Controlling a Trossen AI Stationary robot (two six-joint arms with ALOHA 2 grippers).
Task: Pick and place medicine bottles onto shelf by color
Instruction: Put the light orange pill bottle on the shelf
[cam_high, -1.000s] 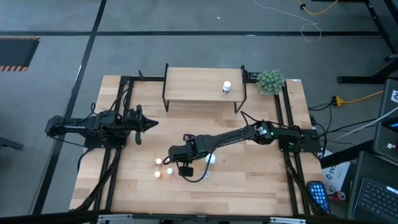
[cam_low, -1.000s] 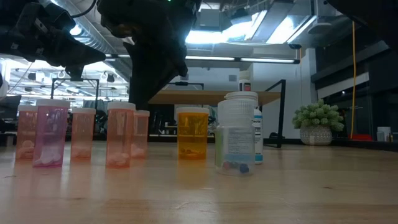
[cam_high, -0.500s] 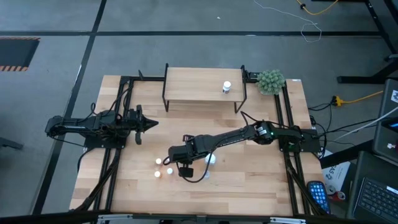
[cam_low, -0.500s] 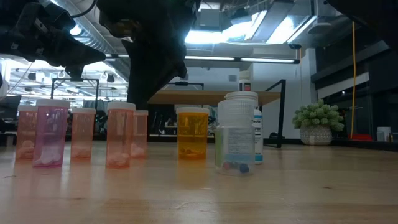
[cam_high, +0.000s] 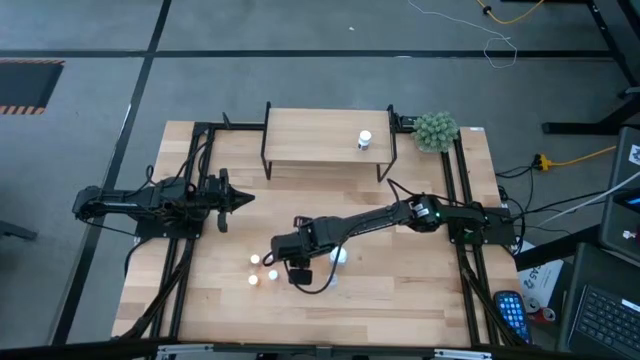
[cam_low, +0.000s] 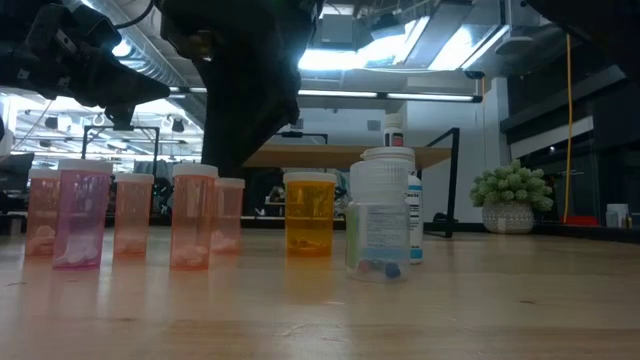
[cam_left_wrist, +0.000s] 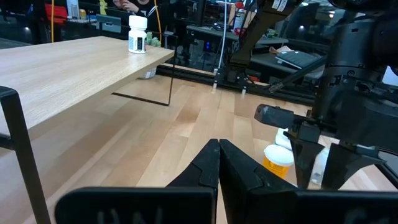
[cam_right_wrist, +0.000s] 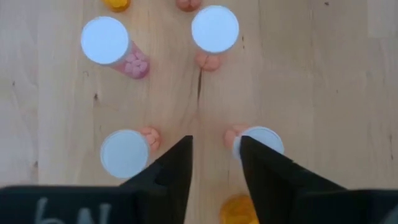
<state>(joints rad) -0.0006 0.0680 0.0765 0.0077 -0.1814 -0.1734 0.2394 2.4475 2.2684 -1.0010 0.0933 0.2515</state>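
**First onlooker:** Mid-table, the right gripper (cam_high: 270, 254) hangs nose-down over a cluster of medicine bottles (cam_right_wrist: 215, 29). Its fingers (cam_right_wrist: 176, 163) are parted, nothing between them but bare wood. Seen from its wrist, white caps ring the gap: one pinkish bottle (cam_right_wrist: 125, 152) just beside one finger, another (cam_right_wrist: 258, 141) just beside the other.

**Second onlooker:** How would you expect those to handle?

**First onlooker:** Light, I'd judge. Thin translucent plastic, a few pills at the bottom, so rigid enough to pinch but easy to tip. The low view shows them upright in a loose row, pink bottles (cam_low: 80, 215) at one end, an orange bottle (cam_low: 309, 213) and a larger clear bottle (cam_low: 382, 214) further along. Smooth round walls could slip, so I'd take hold across the body just below the cap. They stand near one another, so a finger could knock a neighbour on the way down.

**Second onlooker:** And the other arm?

**First onlooker:** The left gripper (cam_high: 243, 198) waits at its own side of the table (cam_high: 400, 310), stretched out level, fingers (cam_left_wrist: 209, 167) pressed together on nothing.

**Second onlooker:** The shelf?

**First onlooker:** The shelf (cam_high: 310, 135) stands at the far edge with a single white bottle (cam_high: 364, 140) on its top, well apart from the cluster. A green plant ball (cam_high: 436, 130) sits beside it.
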